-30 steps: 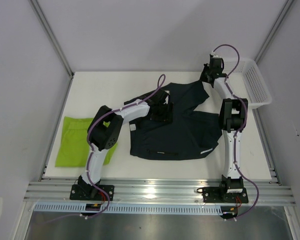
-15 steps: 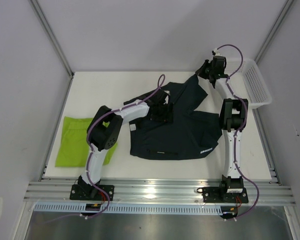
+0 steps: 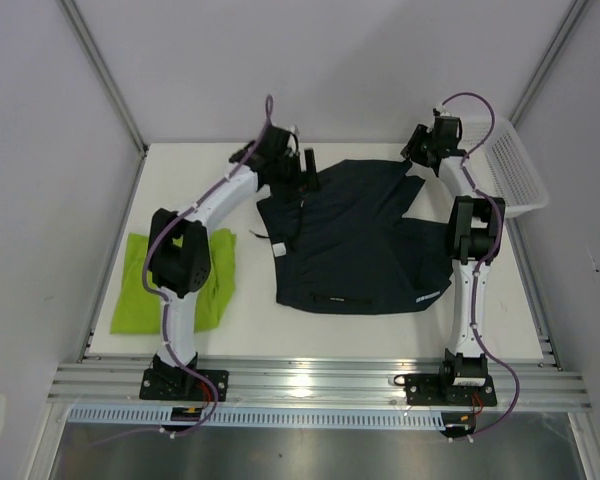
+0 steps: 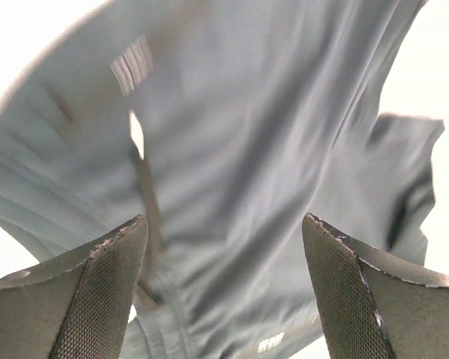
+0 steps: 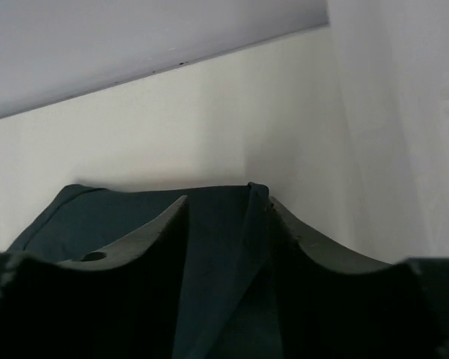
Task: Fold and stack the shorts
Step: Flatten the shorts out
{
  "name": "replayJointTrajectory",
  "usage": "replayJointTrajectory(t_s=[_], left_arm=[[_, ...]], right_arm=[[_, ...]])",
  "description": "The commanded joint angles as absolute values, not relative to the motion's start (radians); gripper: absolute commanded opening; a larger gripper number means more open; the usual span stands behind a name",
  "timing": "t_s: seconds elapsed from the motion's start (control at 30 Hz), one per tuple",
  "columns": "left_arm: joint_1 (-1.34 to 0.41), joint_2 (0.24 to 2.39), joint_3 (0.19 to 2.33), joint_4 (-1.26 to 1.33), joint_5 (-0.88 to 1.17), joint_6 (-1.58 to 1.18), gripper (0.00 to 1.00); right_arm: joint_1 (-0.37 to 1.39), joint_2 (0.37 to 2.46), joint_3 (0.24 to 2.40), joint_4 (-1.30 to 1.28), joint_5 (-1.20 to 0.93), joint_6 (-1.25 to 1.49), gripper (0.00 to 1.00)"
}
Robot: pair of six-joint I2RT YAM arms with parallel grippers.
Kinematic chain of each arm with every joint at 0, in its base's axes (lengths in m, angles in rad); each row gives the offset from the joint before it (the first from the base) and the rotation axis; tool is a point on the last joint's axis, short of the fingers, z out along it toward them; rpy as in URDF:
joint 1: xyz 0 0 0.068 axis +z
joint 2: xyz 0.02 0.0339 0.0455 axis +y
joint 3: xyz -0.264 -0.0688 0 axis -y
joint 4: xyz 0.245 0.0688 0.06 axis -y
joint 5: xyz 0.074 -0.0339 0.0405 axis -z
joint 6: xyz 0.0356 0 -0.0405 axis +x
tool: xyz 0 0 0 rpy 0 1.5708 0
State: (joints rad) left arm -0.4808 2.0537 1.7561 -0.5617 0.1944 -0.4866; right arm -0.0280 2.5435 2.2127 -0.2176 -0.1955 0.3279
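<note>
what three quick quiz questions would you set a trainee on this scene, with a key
1. True or false: the green shorts lie in the white basket.
2. Which claw is closed on a corner of the dark shorts? A) left claw B) right claw C) neither
3. Fill in: the white basket stands at the table's far ____ corner.

Key
1. False: the green shorts lie on the table at its left side, partly under the left arm.
2. C: the wrist view shows dark fabric between the right claw's parted fingers, and the left claw's fingers stand wide apart.
3. right
</note>
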Motion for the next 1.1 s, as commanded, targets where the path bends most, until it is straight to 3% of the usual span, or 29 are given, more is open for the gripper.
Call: replayJointTrajectory(t_s=[0.0, 0.13, 0.2, 0.43, 0.73, 1.07], left_arm=[[-0.43, 2.127, 2.029, -0.639, 0.181, -0.453, 0.86], [-0.404, 2.288, 2.266, -0.702, 0.143, -0.42, 0.86], [-0.373, 2.319, 2.279, -0.722, 0.147, -0.42, 0.86], [-0.305, 2.125, 1.878, -0.598, 0.111, -0.413, 0.86], [-0.241, 2.002, 1.623, -0.531, 0.106, -0.436, 0.88], [-0.222, 2.163, 1.739, -0.512, 0.231, -0.451, 0.89]], right_arm=[[-0.022, 2.441, 2.209, -0.279, -0.179, 0.25, 0.5], [-0.011, 2.326, 2.072, -0.236, -0.181, 0.226, 0.53], [-0.003, 2.252, 2.031, -0.245, -0.181, 0.18, 0.54], [0.106, 2.085, 1.907, -0.351, -0.144, 0.112, 0.53], [0.137, 1.629, 1.387, -0.351, 0.067, 0.285, 0.52], [0.077, 1.298, 0.999, -0.362, 0.034, 0.391, 0.54]])
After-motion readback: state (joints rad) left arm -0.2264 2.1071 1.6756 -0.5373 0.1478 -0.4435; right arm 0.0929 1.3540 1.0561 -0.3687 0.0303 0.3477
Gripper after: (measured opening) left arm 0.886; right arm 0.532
